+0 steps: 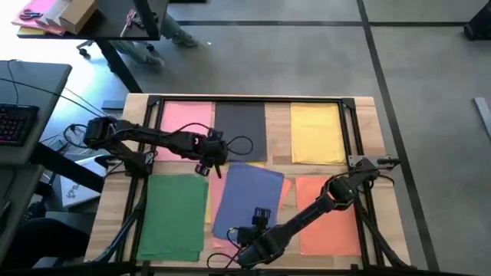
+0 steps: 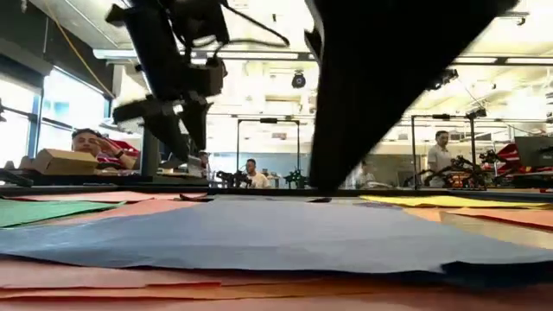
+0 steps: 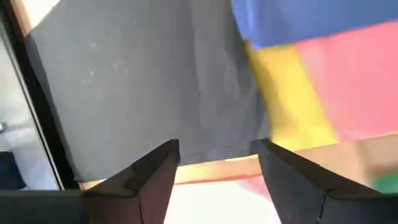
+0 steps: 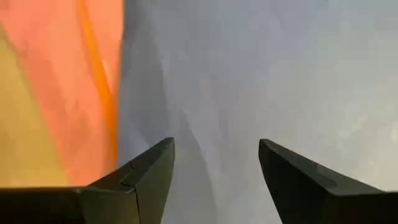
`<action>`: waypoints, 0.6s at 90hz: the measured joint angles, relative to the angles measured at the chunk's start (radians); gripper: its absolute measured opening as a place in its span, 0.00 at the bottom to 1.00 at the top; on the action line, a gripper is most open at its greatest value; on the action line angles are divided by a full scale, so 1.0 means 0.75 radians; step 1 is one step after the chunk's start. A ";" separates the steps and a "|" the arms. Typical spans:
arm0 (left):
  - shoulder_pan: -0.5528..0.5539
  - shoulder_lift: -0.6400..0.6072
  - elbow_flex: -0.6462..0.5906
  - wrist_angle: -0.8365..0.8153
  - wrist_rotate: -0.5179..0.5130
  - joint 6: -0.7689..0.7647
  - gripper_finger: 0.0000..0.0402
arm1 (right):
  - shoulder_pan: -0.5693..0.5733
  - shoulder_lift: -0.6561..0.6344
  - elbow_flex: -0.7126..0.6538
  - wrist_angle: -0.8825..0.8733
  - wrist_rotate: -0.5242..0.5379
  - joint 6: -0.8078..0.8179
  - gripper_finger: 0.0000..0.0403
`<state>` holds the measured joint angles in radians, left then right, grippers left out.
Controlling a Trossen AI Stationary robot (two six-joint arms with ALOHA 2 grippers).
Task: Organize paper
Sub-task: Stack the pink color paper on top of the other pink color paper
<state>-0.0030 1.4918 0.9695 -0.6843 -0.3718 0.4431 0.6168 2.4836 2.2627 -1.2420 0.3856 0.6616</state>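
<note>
Seen from above, left to right. At far left, a dark desk with a keyboard (image 1: 17,123), cables beside it, grey floor beyond. At top left, a pink-and-yellow bundle with a tan cardboard box (image 1: 75,14) on another surface.

In the middle, a pale wooden table (image 1: 368,123) edged by a black frame (image 1: 249,98). Spread across it, coloured paper: green sheet (image 1: 170,215) at front left, pink sheet (image 1: 184,123) behind it, dark grey sheet (image 1: 240,126) at back centre, blue sheet (image 1: 244,199) at front centre, tilted and lying over pink and orange sheets, yellow sheet (image 1: 318,132) at back right, orange sheet (image 1: 330,222) at front right.

Left gripper (image 1: 213,165) reaching in from the left, hanging over the near edge of the dark grey sheet, just by the blue sheet's far corner; fingers (image 3: 146,180) spread wide, nothing between them. Right gripper (image 1: 257,218) reaching in from the right, low over the blue sheet, fingers (image 4: 140,177) likewise spread wide and empty.

From table height, the blue sheet (image 2: 276,238) filling the foreground, slightly rumpled. Behind, a bright open room with ceiling lights, large windows at left, and several people (image 2: 441,155) seated and standing among equipment.
</note>
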 joint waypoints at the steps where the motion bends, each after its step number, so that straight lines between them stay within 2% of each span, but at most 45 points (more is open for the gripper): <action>1: -0.005 -0.006 0.000 -0.003 0.002 -0.011 0.54 | 0.001 0.000 0.005 0.001 0.001 -0.005 0.55; 16: -0.092 -0.114 0.000 -0.055 0.095 -0.225 0.56 | 0.013 -0.003 0.089 0.002 0.013 -0.028 0.55; 33: -0.282 -0.229 -0.002 -0.111 0.280 -0.594 0.56 | 0.054 -0.046 0.116 0.057 0.143 -0.070 0.55; 46: -0.526 -0.254 -0.012 -0.068 0.274 -0.829 0.56 | 0.098 -0.086 0.121 0.116 0.279 -0.116 0.55; 54: -0.685 -0.241 -0.013 -0.009 0.238 -0.945 0.55 | 0.117 -0.107 0.124 0.178 0.310 -0.156 0.55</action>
<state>-0.5172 1.3110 0.9600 -0.6910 -0.1936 -0.2654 0.7044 2.4033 2.3556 -1.1086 0.6180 0.5445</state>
